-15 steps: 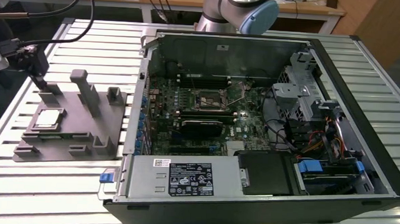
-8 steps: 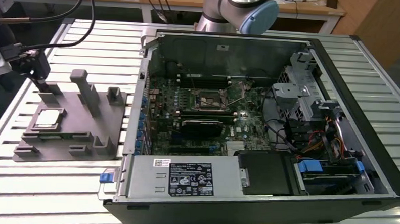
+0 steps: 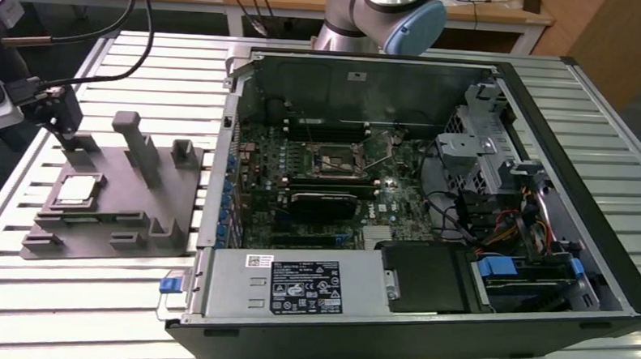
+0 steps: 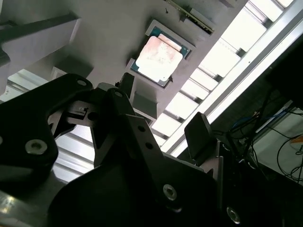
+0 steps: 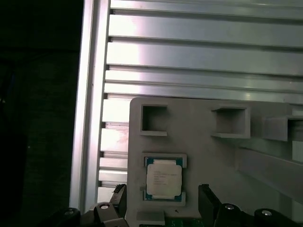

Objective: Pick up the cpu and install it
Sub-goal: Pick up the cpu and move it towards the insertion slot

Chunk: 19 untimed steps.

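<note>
The cpu (image 3: 74, 189) (image 4: 158, 56) (image 5: 163, 177), a small square chip with a silvery top, lies flat in a recess of the grey holder (image 3: 135, 212) on the exterior view's left. My gripper (image 3: 72, 139) (image 4: 163, 111) (image 5: 163, 201) hovers above the holder, just off the cpu's edge and not touching it. It is open, with nothing between the two black fingers (image 5: 207, 197), which stand wider apart than the chip. The motherboard socket (image 3: 333, 158) sits inside the open computer case (image 3: 580, 183) on the exterior view's right.
Upright grey posts (image 3: 138, 143) rise from the holder close to the gripper. A green strip (image 3: 78, 216) lies in the holder beside the cpu. The slatted metal table (image 3: 98, 316) carries everything. Cables (image 3: 132, 33) hang near the arm at the back left.
</note>
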### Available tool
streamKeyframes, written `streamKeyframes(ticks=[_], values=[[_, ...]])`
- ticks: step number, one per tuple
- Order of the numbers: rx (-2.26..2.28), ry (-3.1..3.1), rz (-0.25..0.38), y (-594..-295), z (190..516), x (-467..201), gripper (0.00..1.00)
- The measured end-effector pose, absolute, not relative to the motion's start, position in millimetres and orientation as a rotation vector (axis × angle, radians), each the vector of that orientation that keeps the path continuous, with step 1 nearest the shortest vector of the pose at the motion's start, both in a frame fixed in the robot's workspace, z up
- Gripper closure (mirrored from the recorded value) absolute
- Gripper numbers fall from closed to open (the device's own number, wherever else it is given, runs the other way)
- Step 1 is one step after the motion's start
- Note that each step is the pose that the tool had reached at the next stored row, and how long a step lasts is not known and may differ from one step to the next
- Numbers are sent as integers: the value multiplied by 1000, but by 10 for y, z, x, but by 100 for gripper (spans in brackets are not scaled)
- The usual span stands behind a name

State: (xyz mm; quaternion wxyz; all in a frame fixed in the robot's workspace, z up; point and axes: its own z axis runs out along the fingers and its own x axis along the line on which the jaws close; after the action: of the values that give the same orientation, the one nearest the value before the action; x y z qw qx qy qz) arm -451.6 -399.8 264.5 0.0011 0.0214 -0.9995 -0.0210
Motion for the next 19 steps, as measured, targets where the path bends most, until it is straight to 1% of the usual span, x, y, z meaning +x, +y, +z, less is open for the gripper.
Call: streamKeyframes(ticks=[19], values=[[111, -3136, -66, -4012, 2471, -4518, 30]])
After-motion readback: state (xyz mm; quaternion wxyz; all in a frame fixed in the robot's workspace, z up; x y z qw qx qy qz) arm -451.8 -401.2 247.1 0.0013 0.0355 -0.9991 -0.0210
